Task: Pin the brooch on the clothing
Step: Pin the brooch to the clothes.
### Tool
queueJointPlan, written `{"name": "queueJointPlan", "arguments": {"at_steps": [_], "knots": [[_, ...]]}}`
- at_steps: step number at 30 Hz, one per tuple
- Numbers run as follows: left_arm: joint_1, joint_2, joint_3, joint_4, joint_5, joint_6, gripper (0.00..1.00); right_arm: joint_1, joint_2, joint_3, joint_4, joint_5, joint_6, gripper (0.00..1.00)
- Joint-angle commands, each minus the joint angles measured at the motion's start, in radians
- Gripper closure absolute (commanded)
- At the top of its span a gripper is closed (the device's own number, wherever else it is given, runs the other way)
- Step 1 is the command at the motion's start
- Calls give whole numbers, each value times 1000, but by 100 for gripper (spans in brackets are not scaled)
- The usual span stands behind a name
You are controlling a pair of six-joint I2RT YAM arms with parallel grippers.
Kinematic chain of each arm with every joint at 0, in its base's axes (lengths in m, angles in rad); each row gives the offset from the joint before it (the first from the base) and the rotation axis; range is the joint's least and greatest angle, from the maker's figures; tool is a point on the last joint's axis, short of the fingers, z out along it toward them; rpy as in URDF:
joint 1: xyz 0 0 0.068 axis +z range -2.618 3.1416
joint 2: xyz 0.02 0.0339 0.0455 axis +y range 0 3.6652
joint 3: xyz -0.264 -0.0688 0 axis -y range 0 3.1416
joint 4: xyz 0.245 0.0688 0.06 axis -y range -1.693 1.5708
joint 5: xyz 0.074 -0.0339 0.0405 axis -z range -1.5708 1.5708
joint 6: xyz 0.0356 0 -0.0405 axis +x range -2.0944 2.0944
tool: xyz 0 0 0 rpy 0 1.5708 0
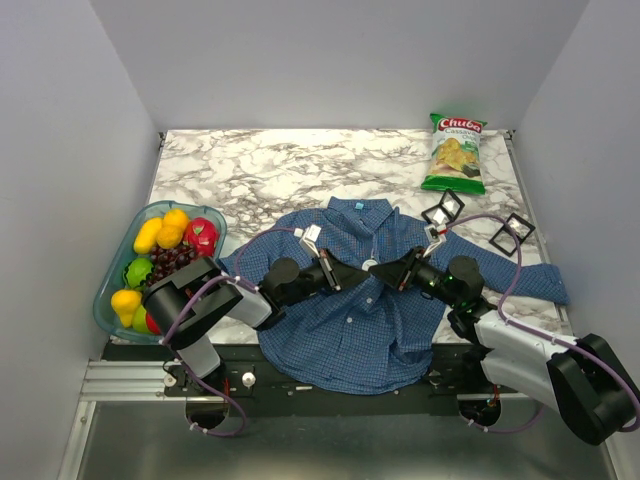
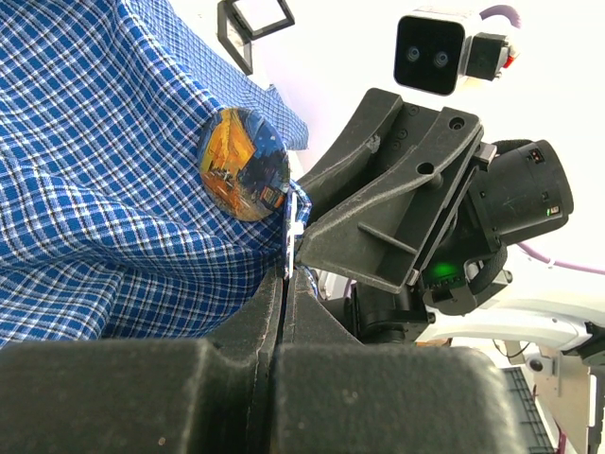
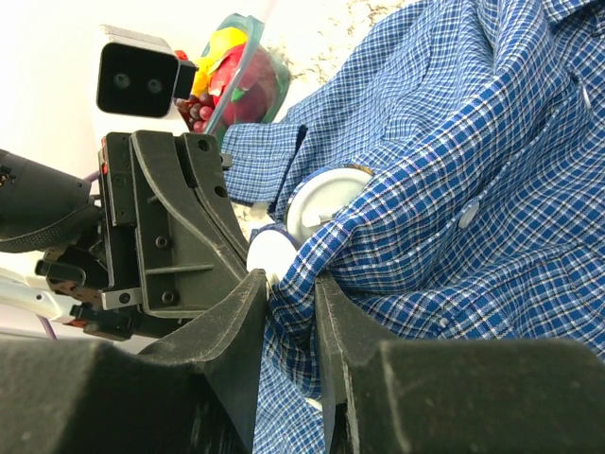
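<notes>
The blue checked shirt (image 1: 350, 330) lies spread on the marble table, collar at the far side. Both grippers meet over its chest. The brooch (image 2: 243, 163) is a round badge with a yellow and blue painting, lying against the cloth; its white back (image 3: 326, 203) shows in the right wrist view. My left gripper (image 1: 355, 272) (image 2: 286, 274) is shut on a thin white disc (image 3: 272, 253) seen edge-on just beside the brooch. My right gripper (image 1: 385, 270) (image 3: 291, 284) is part open around a raised fold of the shirt (image 3: 312, 255) right next to the disc.
A blue-green tray (image 1: 105, 290) of toy fruit stands at the left edge. A green chips bag (image 1: 455, 150) lies at the back right. Two black square frames (image 1: 443, 208) (image 1: 512, 232) lie just beyond the right arm. The right sleeve (image 1: 530, 280) stretches toward the right edge.
</notes>
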Motion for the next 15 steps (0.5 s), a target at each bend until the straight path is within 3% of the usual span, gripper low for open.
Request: {"name": "queueJointPlan", "arguments": {"at_steps": [1,15], "knots": [[-23,12,47,10,43,-17,100,10,2,21,-8,-25,-17,66],[-23,4,47,27,51,-2,100,12,1,29,-49,-11,-22,66]]}}
